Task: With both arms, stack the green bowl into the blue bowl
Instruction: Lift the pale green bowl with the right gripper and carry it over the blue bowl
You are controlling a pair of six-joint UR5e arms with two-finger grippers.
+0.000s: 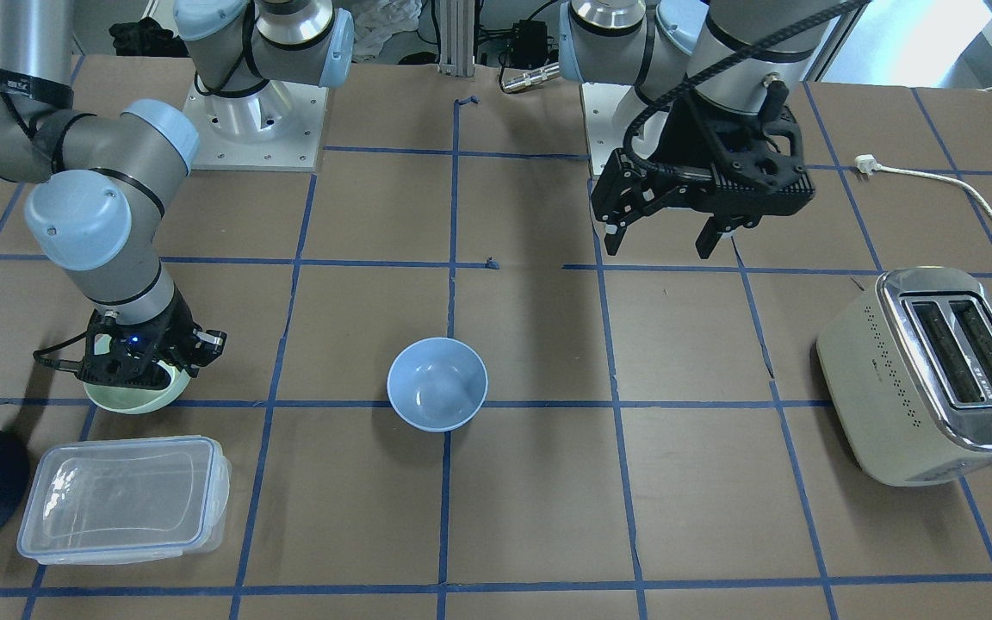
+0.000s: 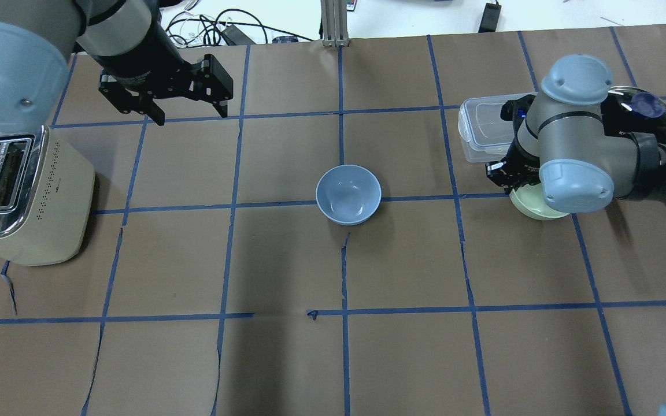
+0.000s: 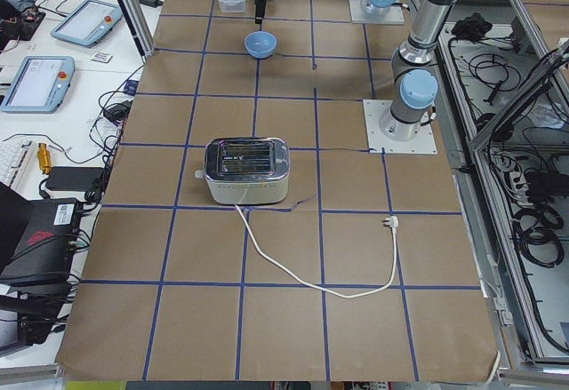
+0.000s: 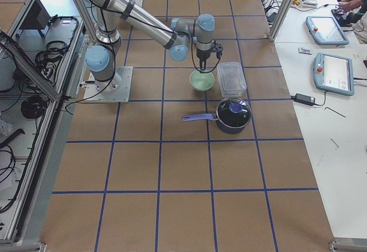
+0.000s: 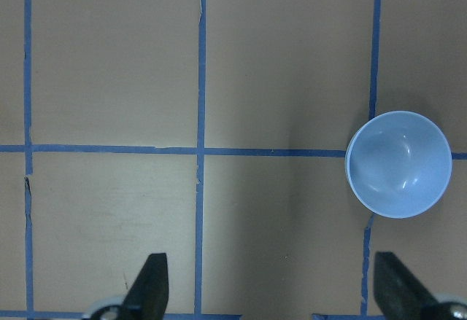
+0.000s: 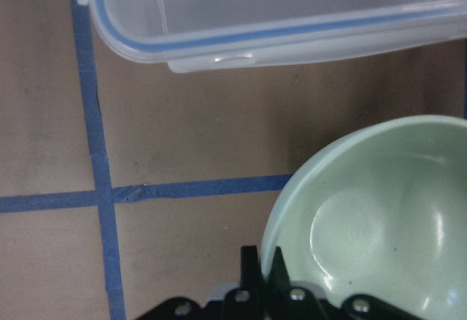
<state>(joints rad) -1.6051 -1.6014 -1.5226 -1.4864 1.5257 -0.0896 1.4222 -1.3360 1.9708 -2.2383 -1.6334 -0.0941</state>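
Jaws on the right arm (image 1: 87, 215) look shut narrow on the rim of the green bowl (image 1: 139, 394), lower left in the front view. Jaws on the left arm (image 1: 720, 69) hang wide open and empty, upper right. The blue bowl (image 1: 437, 383) sits in the middle of the counter (image 1: 548, 499), well apart, to the right of the green one.

Left gripper (image 1: 660, 246) hanging high in upper right of front view, pointing down, jaws spreading wide, gripping nothing. Right arm (image 1: 91, 220) bending low at left; right gripper (image 6: 263, 270) pinching rim of green bowl (image 6: 379, 232).
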